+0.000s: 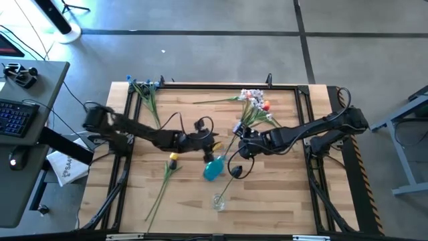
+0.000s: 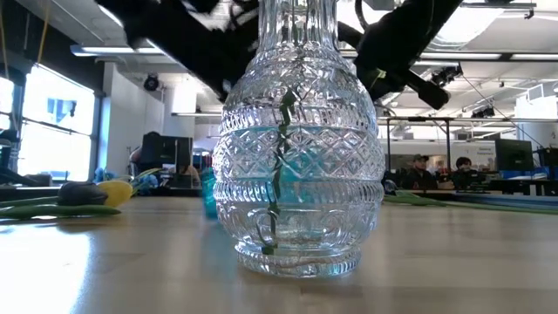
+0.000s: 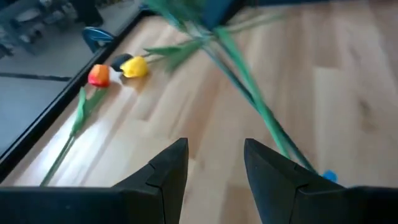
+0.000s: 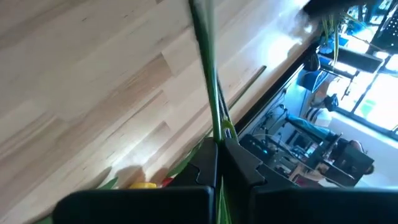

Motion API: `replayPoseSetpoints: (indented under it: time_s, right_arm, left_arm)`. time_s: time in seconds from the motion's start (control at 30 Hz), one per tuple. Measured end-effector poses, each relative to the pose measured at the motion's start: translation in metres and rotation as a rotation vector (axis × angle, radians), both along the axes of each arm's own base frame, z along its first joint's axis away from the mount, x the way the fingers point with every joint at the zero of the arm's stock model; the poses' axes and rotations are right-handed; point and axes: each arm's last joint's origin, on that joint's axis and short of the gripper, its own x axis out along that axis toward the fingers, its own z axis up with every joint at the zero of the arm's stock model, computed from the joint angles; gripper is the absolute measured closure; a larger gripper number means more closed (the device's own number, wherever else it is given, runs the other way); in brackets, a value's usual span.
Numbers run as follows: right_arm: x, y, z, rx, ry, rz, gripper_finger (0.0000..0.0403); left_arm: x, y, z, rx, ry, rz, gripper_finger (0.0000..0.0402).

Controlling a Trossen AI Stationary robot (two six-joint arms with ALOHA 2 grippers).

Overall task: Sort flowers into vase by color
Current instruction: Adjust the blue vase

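My right gripper (image 1: 238, 150) (image 4: 219, 149) is shut on a thin green flower stem (image 4: 208, 74) above the blue vase (image 1: 212, 168). My left gripper (image 1: 211, 144) (image 3: 214, 165) hovers open just left of it, nothing between its fingers. That stem (image 3: 261, 112) slants past the left fingers toward the blue vase. A clear glass vase (image 1: 219, 201) (image 2: 296, 139) stands near the front edge with one stem (image 2: 279, 174) in it and a dark bud (image 1: 235, 172) above it. A yellow tulip (image 1: 173, 161) lies on the table. My right gripper pinches the green stem (image 4: 217, 134) between its two fingers, which slant downward from the table's right. The stem runs on forward past the fingertips, clear of the tabletop. Which end of the flower lies behind the fingers I cannot tell.
Blue sprays (image 1: 144, 86) lie at the far left corner. A bunch of white blossoms and an orange tulip (image 1: 255, 102) lies at the far right, with a loose stem (image 1: 214, 100) beside it. Black rails (image 1: 200, 85) frame the table. People sit in the room behind (image 2: 427, 170).
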Motion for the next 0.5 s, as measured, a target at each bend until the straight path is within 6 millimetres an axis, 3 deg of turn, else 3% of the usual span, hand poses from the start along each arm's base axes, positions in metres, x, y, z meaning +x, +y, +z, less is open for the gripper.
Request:
replayPoseSetpoints:
  time_s: [0.17, 0.27, 0.5]
  right_arm:
    - [0.000, 0.001, -0.001, 0.107, -0.034, -0.033, 0.0401]
    - [-0.001, -0.002, -0.003, 0.179, -0.051, -0.080, 0.0401]
    - [0.007, -0.016, -0.008, 0.357, -0.105, -0.174, 0.0402]
  left_arm:
    - [-0.036, -0.035, 0.019, -0.078, 0.136, -0.117, 0.0255]
    - [-0.057, -0.059, 0.026, -0.218, 0.186, -0.185, 0.0255]
    - [-0.083, -0.120, 0.019, -0.582, 0.280, -0.286, 0.0274]
